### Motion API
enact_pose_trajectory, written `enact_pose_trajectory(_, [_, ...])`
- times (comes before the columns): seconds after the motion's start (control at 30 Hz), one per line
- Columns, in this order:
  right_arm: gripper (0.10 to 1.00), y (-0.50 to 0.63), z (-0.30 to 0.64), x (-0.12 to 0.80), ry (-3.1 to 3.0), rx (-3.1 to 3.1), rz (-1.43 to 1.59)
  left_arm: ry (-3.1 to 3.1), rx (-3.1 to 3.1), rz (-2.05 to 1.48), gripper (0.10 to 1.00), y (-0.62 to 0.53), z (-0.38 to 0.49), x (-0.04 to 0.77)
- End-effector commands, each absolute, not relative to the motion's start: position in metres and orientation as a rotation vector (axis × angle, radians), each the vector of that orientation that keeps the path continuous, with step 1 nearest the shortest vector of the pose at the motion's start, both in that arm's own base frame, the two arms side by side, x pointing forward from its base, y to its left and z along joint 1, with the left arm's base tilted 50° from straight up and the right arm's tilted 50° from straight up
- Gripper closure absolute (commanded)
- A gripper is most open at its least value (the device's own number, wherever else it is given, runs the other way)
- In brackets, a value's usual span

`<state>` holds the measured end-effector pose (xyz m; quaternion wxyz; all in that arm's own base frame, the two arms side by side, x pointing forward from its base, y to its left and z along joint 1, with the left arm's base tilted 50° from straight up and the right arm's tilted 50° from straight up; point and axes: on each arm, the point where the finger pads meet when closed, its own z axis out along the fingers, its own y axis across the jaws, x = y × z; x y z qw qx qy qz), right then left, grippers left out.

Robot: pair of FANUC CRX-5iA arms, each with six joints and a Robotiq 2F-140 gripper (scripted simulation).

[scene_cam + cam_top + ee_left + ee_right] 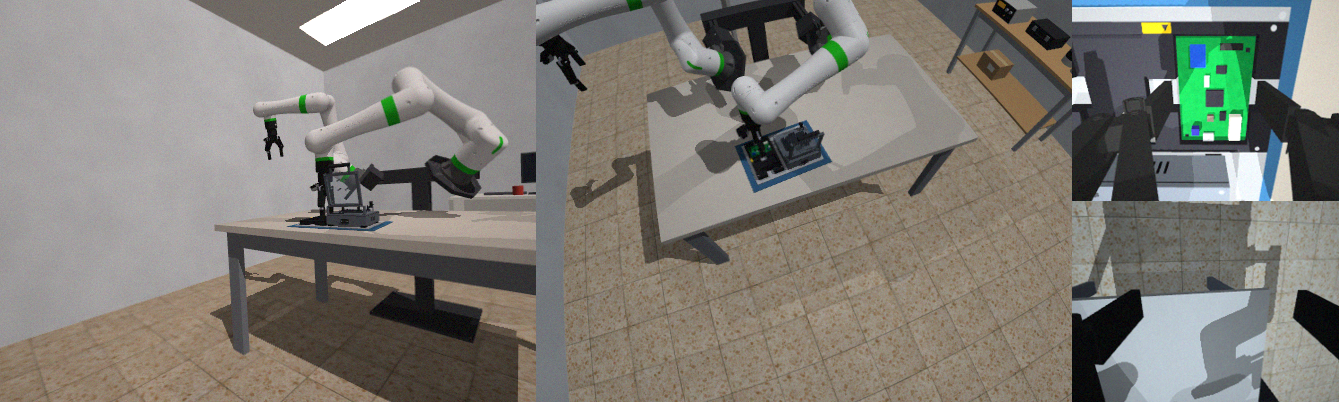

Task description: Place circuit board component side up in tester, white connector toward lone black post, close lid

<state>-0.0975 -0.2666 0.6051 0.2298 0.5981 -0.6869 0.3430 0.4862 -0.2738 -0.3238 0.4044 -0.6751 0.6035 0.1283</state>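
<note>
The green circuit board [767,146] [1229,81] lies component side up in a slot of the black tray [767,166] [1112,54]. Its white connector [1234,127] is at the lower right in the left wrist view, on the side toward the tester. My left gripper [760,151] [322,218] [1214,93] is partly open, with a fingertip beside each long edge of the board; contact is not visible. The grey tester [350,219] [1193,172] stands beside the tray with its lid [342,174] raised. Its pins cannot be made out. My right gripper [275,156] [1218,303] is open and empty, high beyond the table.
The blue plate [761,186] [382,226] [1300,36] lies under tray and tester on the pale table [876,120] [1171,331]. A yellow label [1155,28] marks the tray's edge. The raised lid stands close to the left arm. A wooden shelf unit [1021,105] stands apart from the table.
</note>
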Motion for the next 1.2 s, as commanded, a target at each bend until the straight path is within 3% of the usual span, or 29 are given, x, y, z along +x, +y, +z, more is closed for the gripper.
enact_pose_trajectory(0.0, [0.098,-0.2659,0.606,-0.0981,-1.889,1.643,0.945,1.524,-1.705,0.322,0.475,-0.2751,-0.3234,0.4862])
enact_pose_trajectory(1.17, [0.098,-0.2659,0.606,-0.0981,-1.889,1.643,0.945,1.524,-1.705,0.322,0.538,-0.2751,-0.3234,0.4862])
